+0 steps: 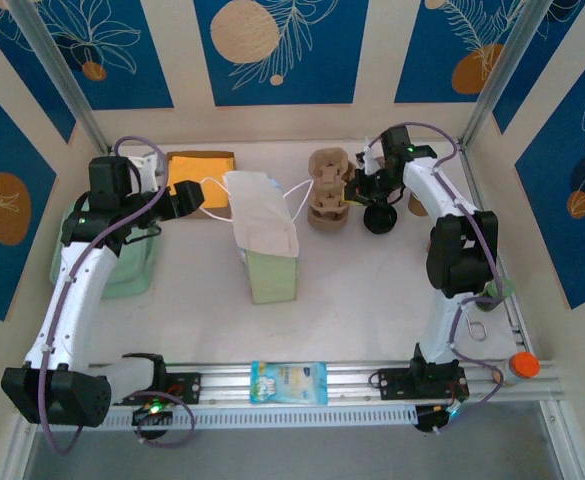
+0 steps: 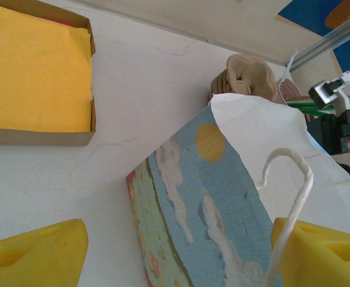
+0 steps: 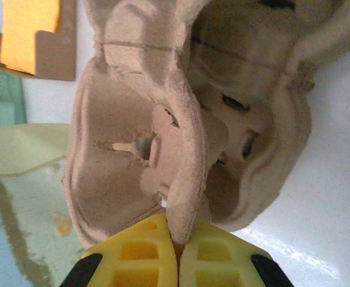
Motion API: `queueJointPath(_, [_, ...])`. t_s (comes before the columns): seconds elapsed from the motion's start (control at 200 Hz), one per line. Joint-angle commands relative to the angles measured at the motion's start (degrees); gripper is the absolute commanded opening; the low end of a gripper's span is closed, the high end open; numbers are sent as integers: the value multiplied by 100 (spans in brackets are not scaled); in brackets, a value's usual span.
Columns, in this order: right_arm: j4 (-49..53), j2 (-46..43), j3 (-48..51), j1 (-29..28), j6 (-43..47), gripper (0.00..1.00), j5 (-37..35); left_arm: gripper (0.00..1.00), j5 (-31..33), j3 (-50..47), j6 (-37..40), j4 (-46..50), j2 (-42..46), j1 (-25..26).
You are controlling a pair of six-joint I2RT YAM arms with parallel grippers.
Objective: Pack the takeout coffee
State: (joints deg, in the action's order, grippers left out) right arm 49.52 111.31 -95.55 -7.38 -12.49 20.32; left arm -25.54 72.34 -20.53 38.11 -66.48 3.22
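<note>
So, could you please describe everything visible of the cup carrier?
The cup carrier is brown moulded pulp, with round cup wells either side of a raised central ridge. It is at the far side of the white table, right of the paper bag. The wells in view look empty. The right gripper is closed on its rim.

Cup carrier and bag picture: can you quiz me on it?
1. True or false: the right gripper pinches the pulp cup carrier.
2. What fills the cardboard box? A something yellow, B spoons, C cups.
3. Open or shut: the left gripper by the paper bag?
Key: 1 true; 2 A; 3 open.
</note>
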Motion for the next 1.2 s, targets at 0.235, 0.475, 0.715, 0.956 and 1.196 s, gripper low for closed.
queueJointPath(0.235, [626, 5, -210, -6, 388, 2, -712, 80, -176, -17, 30, -84, 91, -94])
queueJointPath(0.475, [756, -56, -234, -58, 389, 23, -1022, 80, -178, -18, 23, -84, 91, -95])
queueJointPath(0.715, [911, -304, -358, -221, 258, 40, -1695, 80, -183, -17, 31, -87, 100, -103])
queueJointPath(0.956, [1160, -700, -711, -507, -13, 45, -2651, 80, -193, -26, 27, -95, 131, -111])
queueJointPath(1.196, [1334, -409, -1604, -905, -434, 54, -2950, 80, -264, -52, -11, -155, 148, -120])
